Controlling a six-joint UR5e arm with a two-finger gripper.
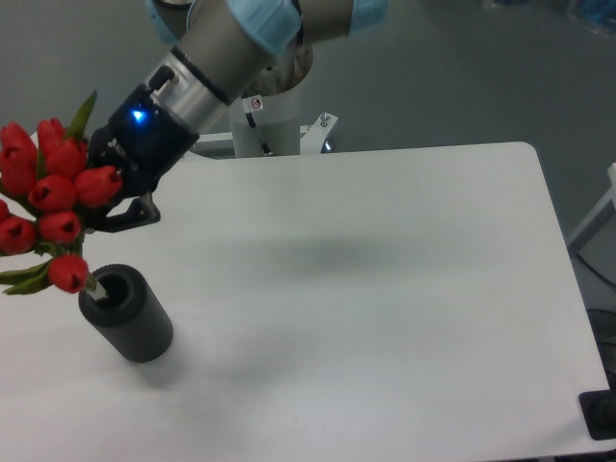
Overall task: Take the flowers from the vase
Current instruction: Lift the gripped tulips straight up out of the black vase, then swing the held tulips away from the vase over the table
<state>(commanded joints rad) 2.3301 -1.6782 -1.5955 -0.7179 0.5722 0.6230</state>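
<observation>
The flowers [53, 192], a bunch of red tulip buds with green leaves, lean to the left above the vase [128, 314]. The vase is a short dark ribbed cylinder on the white table at the lower left. One stem end [95, 284] shows in front of the vase's round hole. My gripper [101, 212] comes in from the upper right and sits right behind the buds. One dark finger [135, 217] shows to the right of them. The fingertips are hidden by the buds, so I cannot tell whether they are closed on the stems.
The white table [385, 289] stretches to the right, with its rounded far corner at the upper right. The robot's white base [274, 120] stands at the table's back edge. A dark object [602, 414] sits past the table's right edge.
</observation>
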